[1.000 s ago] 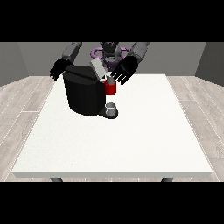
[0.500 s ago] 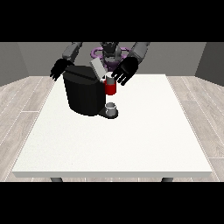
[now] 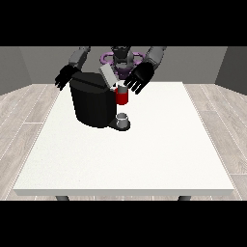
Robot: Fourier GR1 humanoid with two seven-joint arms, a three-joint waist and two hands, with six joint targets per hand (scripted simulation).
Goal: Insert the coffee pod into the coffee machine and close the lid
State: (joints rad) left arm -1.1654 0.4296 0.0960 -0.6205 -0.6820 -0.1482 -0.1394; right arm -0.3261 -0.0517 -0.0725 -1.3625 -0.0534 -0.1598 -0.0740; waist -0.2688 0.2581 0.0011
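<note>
Front view: the small grey coffee pod [image 3: 121, 89] sits on top of the red cylindrical brew head [image 3: 122, 98] at the front of the black, boxy coffee machine [image 3: 93, 99]. The machine's grey lid [image 3: 108, 76] stands tilted open, rising toward 11 o'clock from the pod. The black hand at the view's right [image 3: 139, 78] hovers just at 2 o'clock of the pod, fingers spread and holding nothing. It is the nearer hand; the hand at the view's left [image 3: 64, 76] hangs, fingers relaxed and empty, beyond the machine's far corner. I judge the lid's closing swing runs down toward 5 o'clock.
</note>
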